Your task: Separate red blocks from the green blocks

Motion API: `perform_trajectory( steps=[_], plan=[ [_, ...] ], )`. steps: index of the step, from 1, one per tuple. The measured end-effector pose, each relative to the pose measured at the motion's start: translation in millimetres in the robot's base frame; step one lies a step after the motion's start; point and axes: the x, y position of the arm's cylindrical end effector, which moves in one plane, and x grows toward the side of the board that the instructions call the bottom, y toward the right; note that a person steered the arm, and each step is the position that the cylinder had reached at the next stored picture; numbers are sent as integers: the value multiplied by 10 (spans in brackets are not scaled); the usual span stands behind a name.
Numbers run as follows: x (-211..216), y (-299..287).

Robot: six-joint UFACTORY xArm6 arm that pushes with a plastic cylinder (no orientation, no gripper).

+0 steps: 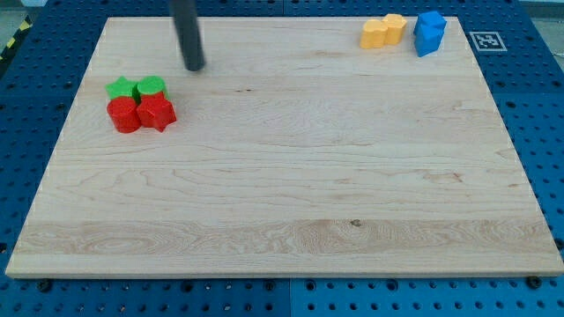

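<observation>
Two red and two green blocks sit bunched together at the view's left on the wooden board (282,194). The green star (122,88) and the green rounded block (151,86) are on the upper side. The red round block (124,114) and the red star (157,113) touch them from below. My tip (194,65) is the end of the dark rod, up and to the right of the group, apart from the green rounded block by a small gap.
Two yellow blocks (382,31) touch each other near the board's top right corner, with two blue blocks (430,32) just to their right. A printed marker tag (486,40) lies off the board at the top right.
</observation>
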Motion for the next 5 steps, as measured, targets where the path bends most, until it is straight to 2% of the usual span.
perform_trajectory(
  steps=[1,2,4,5],
  plan=[
    [10,-762],
    [214,-1069],
    [913,-1154],
    [947,-1154]
  ],
)
